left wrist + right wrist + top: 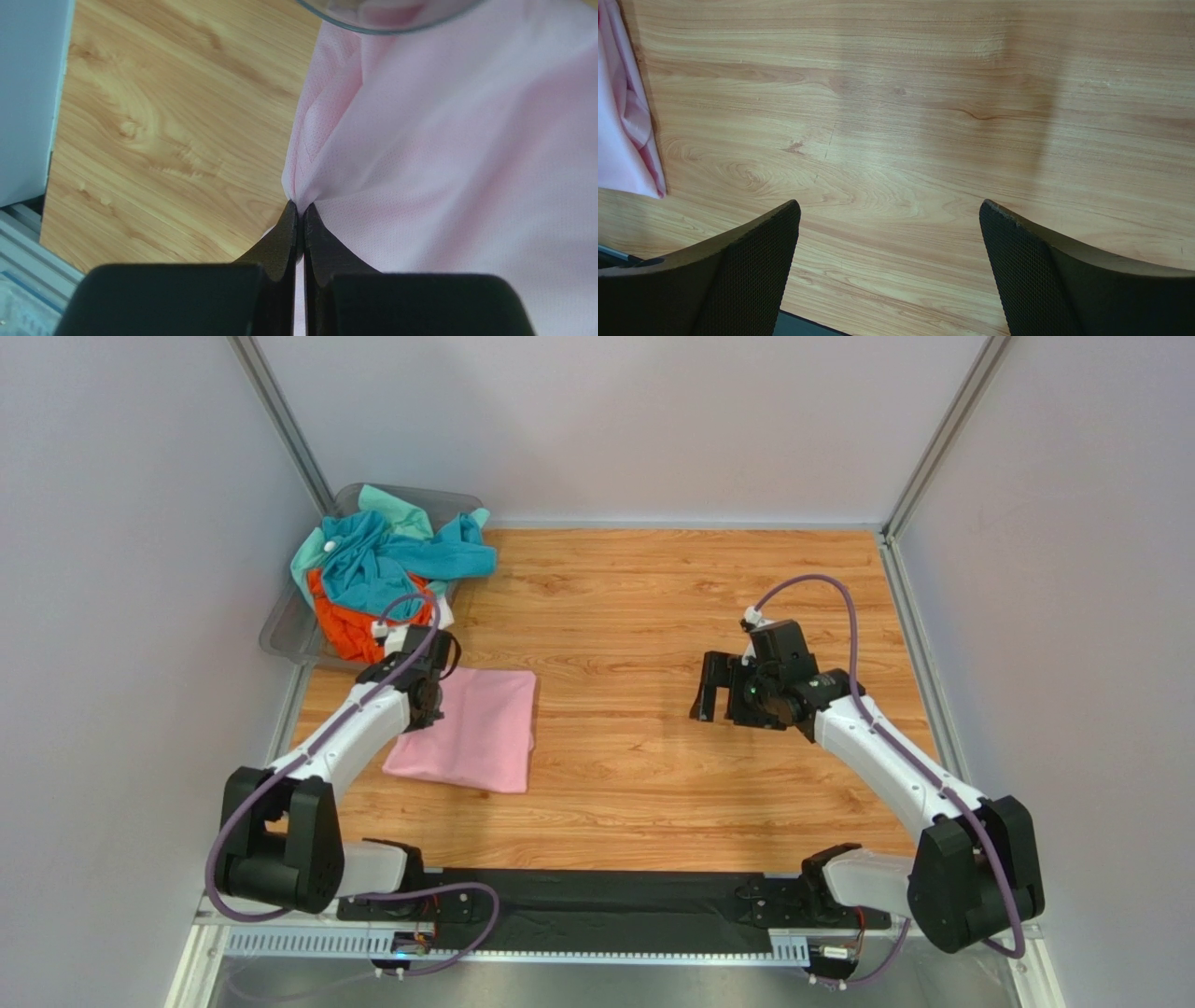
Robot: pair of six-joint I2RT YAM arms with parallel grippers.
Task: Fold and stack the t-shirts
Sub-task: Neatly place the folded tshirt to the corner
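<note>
A light pink t-shirt (470, 731) lies folded into a rough rectangle on the wooden table, left of centre. My left gripper (425, 703) sits at its far left edge and is shut on a pinch of the pink cloth (449, 154), which puckers at the fingertips (289, 218). Teal, mint green and orange t-shirts (379, 560) are heaped in the bin at the back left. My right gripper (718, 689) hovers over bare wood at centre right, open and holding nothing. The pink shirt's edge (622, 133) shows at the left of the right wrist view.
A grey translucent plastic bin (285, 627) stands at the back left corner. White walls and metal rails enclose the table on three sides. A black base strip (603, 896) runs along the near edge between the arm bases.
</note>
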